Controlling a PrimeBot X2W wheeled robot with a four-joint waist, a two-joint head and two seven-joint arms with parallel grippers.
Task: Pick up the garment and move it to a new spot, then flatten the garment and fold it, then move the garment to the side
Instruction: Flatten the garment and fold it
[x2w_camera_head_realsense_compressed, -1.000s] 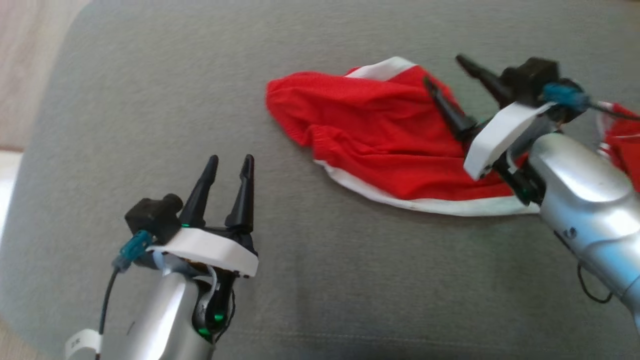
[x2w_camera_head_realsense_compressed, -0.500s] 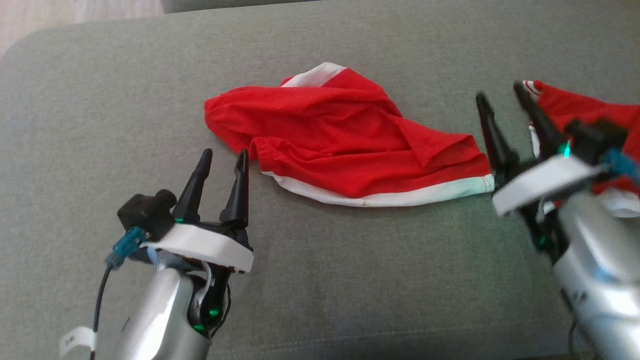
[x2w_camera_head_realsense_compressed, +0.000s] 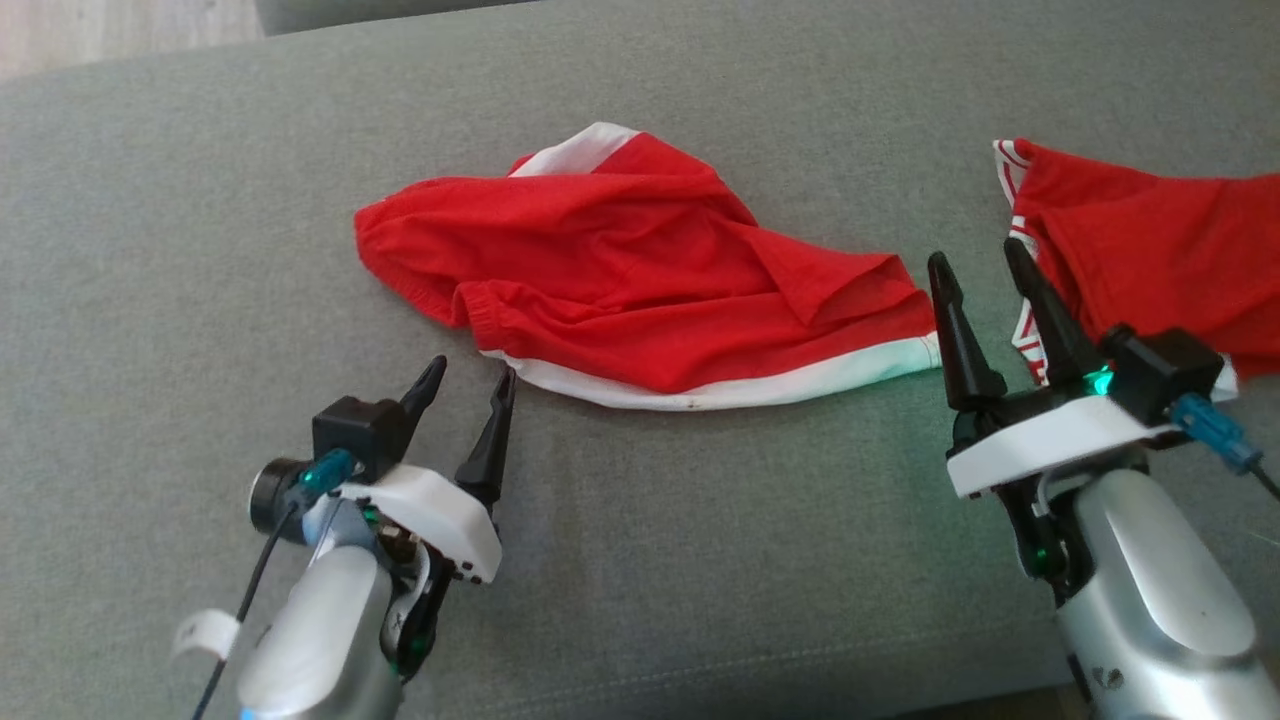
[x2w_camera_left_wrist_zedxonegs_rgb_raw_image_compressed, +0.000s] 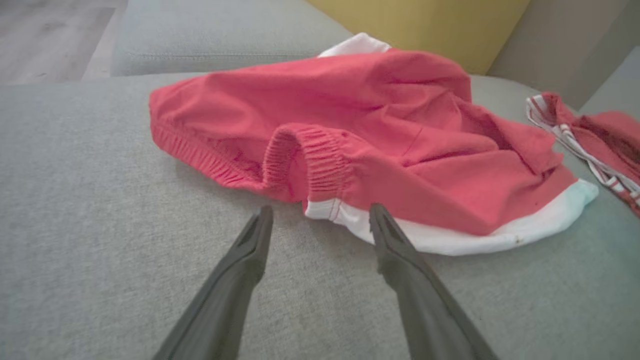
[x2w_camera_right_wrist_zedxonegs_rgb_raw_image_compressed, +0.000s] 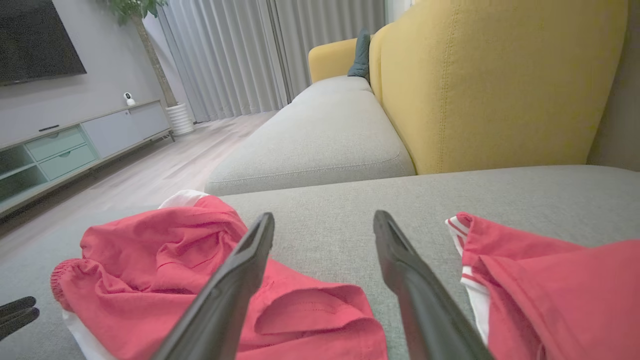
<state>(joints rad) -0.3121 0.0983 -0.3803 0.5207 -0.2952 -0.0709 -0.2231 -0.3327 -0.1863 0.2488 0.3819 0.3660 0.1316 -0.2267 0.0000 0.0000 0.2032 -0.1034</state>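
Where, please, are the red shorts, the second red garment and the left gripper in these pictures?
red shorts (x2w_camera_head_realsense_compressed: 640, 280): head view, middle of the crumpled red cloth.
second red garment (x2w_camera_head_realsense_compressed: 1150, 240): head view, its red body at the right.
left gripper (x2w_camera_head_realsense_compressed: 472, 367): head view, midway between its open fingertips.

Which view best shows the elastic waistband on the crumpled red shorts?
Left wrist view: the waistband sits close and sharp, ribbing plain, just beyond the open left gripper. The head view shows the waistband small, texture faint; the right wrist view catches one bunched end.
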